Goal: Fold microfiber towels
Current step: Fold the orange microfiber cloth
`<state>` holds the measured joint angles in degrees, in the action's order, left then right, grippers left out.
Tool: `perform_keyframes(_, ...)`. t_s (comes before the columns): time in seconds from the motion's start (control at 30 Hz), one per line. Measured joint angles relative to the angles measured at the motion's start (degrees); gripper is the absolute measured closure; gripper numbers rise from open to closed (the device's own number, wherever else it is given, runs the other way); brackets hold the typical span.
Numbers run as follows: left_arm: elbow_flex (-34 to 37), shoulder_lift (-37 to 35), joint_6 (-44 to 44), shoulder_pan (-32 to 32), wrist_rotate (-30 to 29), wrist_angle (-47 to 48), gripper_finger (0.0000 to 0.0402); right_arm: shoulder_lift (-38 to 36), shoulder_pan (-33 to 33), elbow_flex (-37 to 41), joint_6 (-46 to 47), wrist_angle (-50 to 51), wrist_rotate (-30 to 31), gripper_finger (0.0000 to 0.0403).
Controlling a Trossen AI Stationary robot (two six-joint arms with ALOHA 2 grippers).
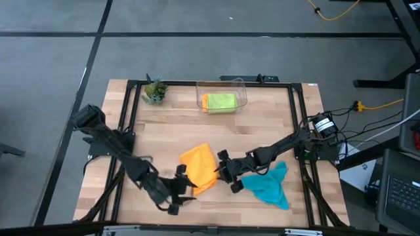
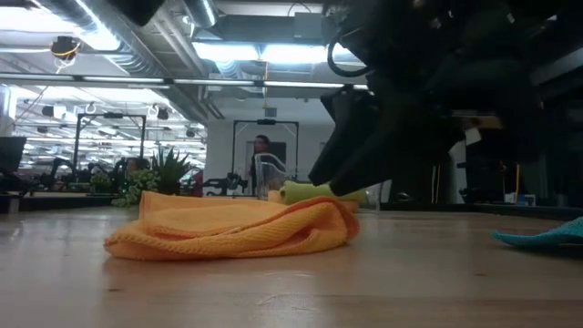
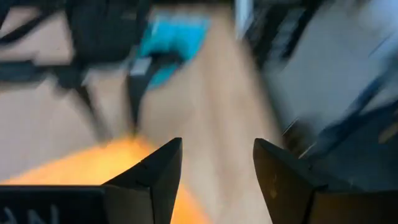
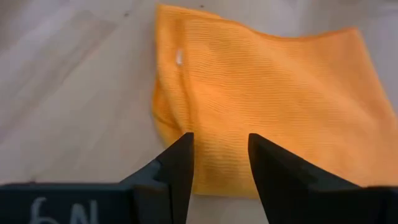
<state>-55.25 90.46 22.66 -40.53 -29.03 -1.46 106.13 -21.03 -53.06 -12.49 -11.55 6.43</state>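
Orange towel [image 1: 199, 168] lies at table centre-front, loosely doubled over, edges uneven, so judged mid-fold rather than finished. Left gripper [image 1: 178, 190] sits at its near left edge, right gripper [image 1: 227, 176] at its right edge; one arm per side, presumably to lift opposite edges together.

Right gripper: fingers [image 4: 177, 165] spread, nothing between them, poised over the cloth's near hem in the right wrist view. Contact w/ fabric cannot be confirmed. Left gripper: fingers [image 3: 163, 168] also spread and empty; bare wood shows in the gap, orange cloth just beside one finger.

Teal towel [image 1: 268, 183] lies crumpled just right of the right gripper, unfolded, apparently awaiting its turn. Lime green towel [image 1: 220, 101] sits in the clear bin [image 1: 240, 85] at table rear, looks flat and folded; bin is probably the drop point for finished pieces. Potted plant [image 1: 154, 90] stands at rear left, well apart from the work.

Hidden or unclear:
- left wrist view badly smeared; only colour patches beyond the fingers
- low view: dark arm bodies block the upper right; gripper tips not separable there
- only one orange cloth identifiable; whether a second lies under it or in the bin cannot be told
- person in the room far behind, no detail
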Motion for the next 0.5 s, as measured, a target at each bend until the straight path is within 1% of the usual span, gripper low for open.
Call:
perform_keyframes(0.03, -2.41, 1.05, 0.78, -0.18, -1.40, 7.06, 0.0211, 0.00, 0.02, 0.00, 0.00, 0.02, 0.67, 0.0249)
perform_keyframes(0.1, -6.97, 3.39, 6.10, 0.07, -2.61, 19.50, 0.0211, -0.02, 0.02, 0.00, 0.04, -0.05, 2.60, 0.0249)
perform_keyframes(0.17, -9.66, 5.06, 11.60, 0.52, -2.85, 25.99, 0.0211, -0.02, 0.00, 0.00, 1.27, -0.34, 4.90, 0.0249)
perform_keyframes(0.2, -10.39, 5.73, 13.30, 0.82, -2.52, 26.89, 0.0211, -0.02, -0.01, -0.12, 2.16, -0.15, 5.65, 0.0248)
perform_keyframes(0.3, -11.13, 6.74, 15.87, 2.11, 1.57, 26.93, 0.0202, -0.02, 0.02, -1.72, 4.27, 3.10, 5.97, 0.0233)
perform_keyframes(0.37, -11.25, 6.93, 17.30, 2.97, 2.53, 26.91, 0.0187, -0.02, 0.04, -3.25, 4.46, 5.65, 6.00, 0.0212)
perform_keyframes(0.5, -11.23, 6.93, 17.73, 4.73, 2.63, 28.34, 0.0148, -0.04, -0.04, -6.04, 3.21, 8.85, 5.98, 0.0160)
